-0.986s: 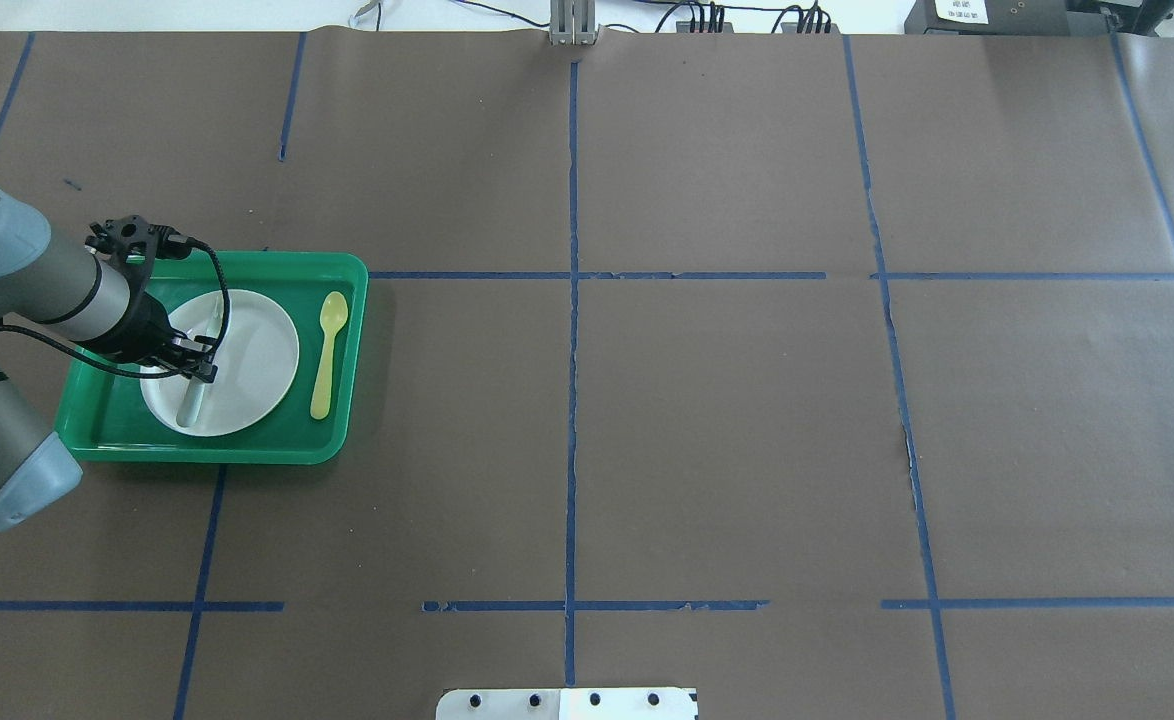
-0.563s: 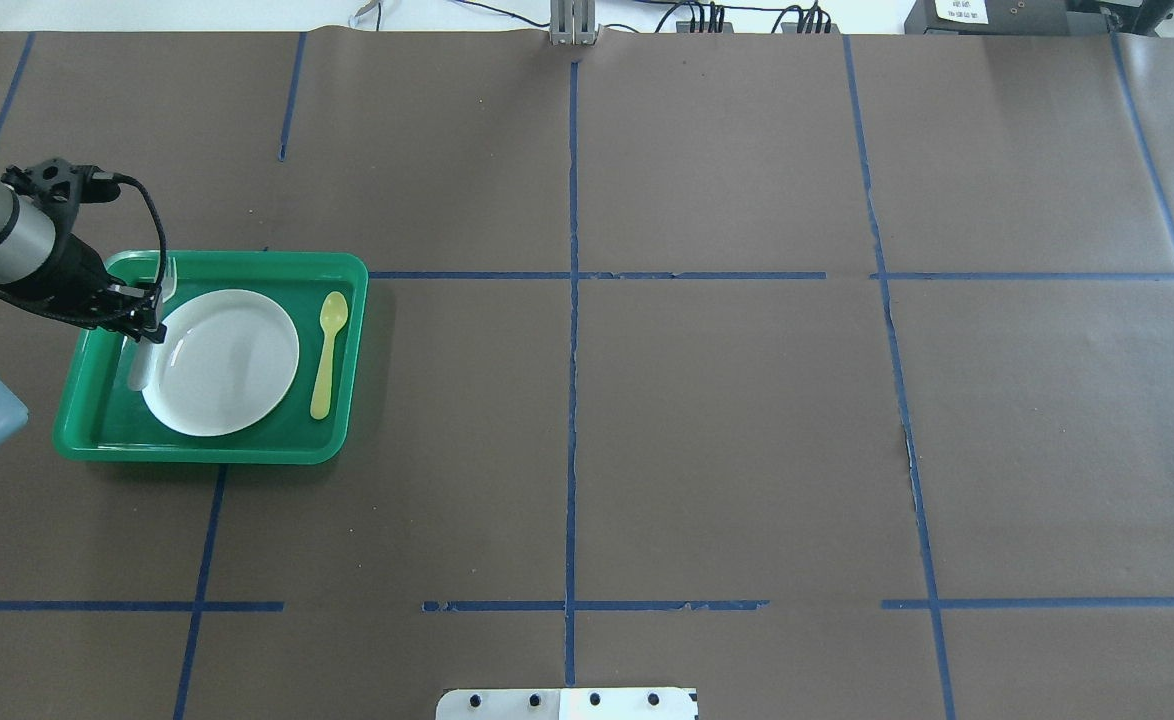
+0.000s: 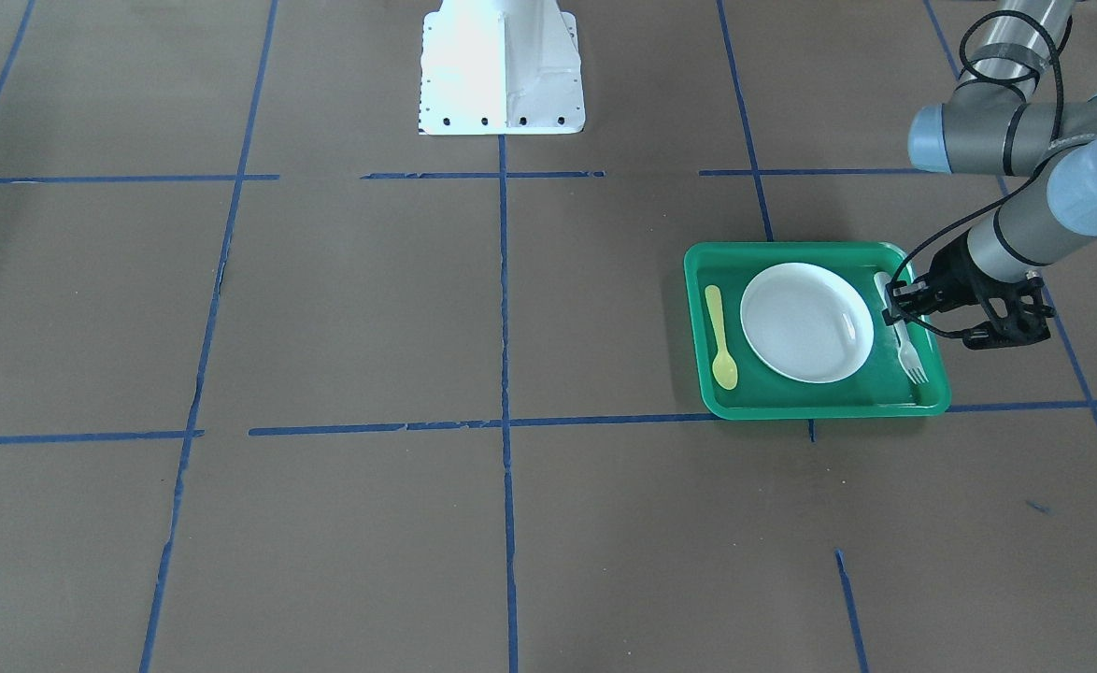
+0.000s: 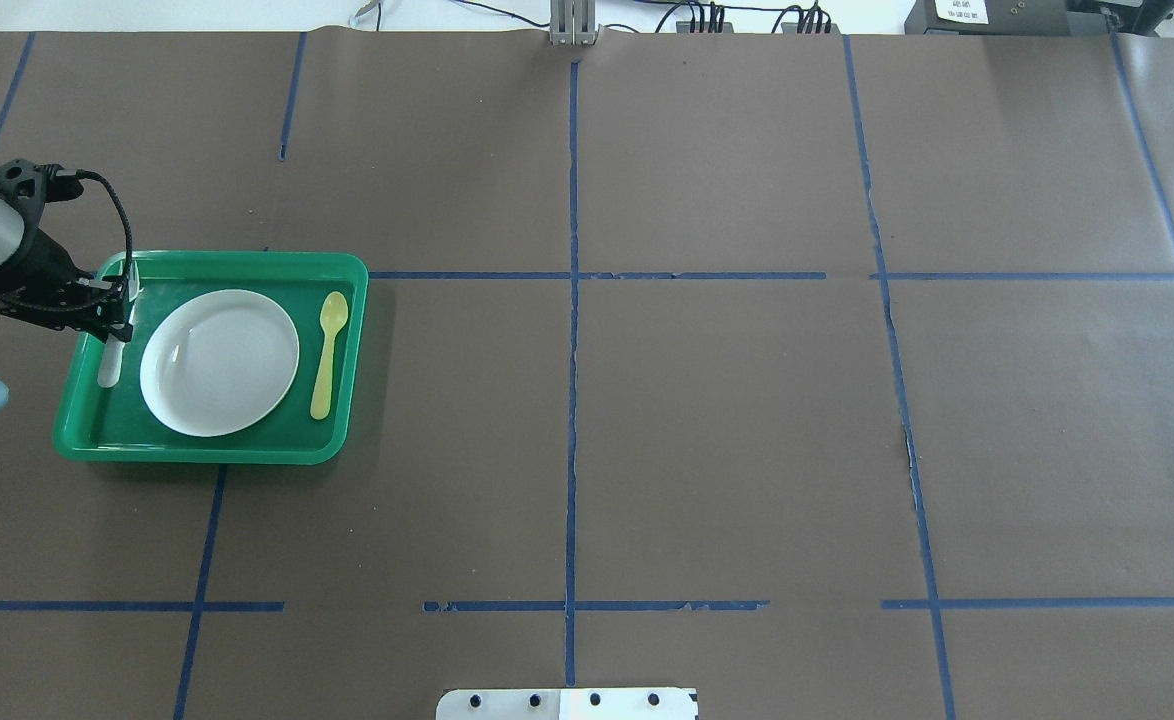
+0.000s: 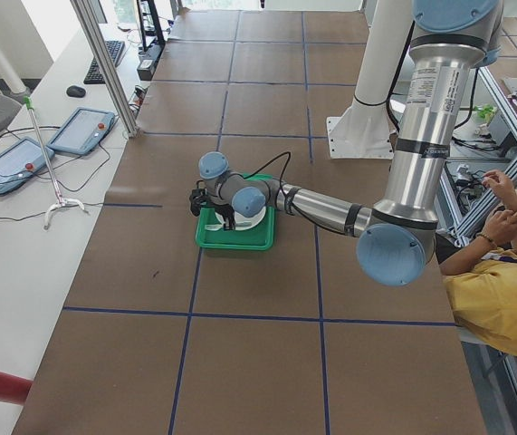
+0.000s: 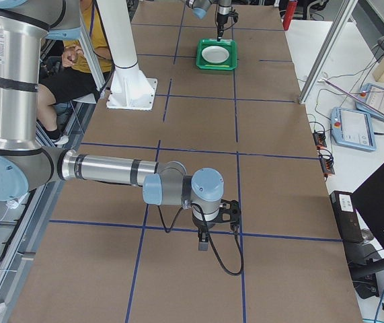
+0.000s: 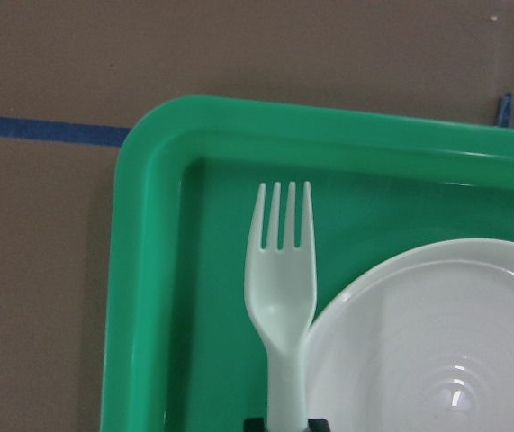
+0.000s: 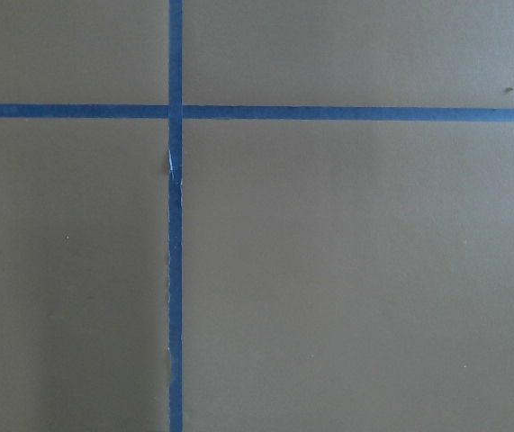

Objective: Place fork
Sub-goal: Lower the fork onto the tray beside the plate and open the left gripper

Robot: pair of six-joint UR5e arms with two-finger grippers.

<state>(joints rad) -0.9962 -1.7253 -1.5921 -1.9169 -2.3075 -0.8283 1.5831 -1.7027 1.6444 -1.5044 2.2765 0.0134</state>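
The pale whitish fork (image 4: 108, 368) is in my left gripper (image 4: 115, 312), which is shut on its handle. It hangs low over the left strip of the green tray (image 4: 207, 447), just left of the white plate (image 4: 219, 362), tines toward the far rim. The left wrist view shows the fork (image 7: 281, 297) beside the plate (image 7: 437, 342), inside the tray (image 7: 148, 270). In the front view the fork (image 3: 910, 360) and the left gripper (image 3: 896, 307) are at the tray's right side. My right gripper (image 6: 203, 245) shows only in the exterior right view, low over bare table. I cannot tell if it is open or shut.
A yellow spoon (image 4: 327, 350) lies in the tray on the plate's right. The robot's white base plate (image 3: 500, 65) stands at the table's near middle edge. Brown paper with blue tape lines covers the table. A seated operator (image 5: 502, 272) is beside the robot.
My left gripper has carried the fork leftward from over the plate to the tray's left strip. The plate and the spoon have not moved.
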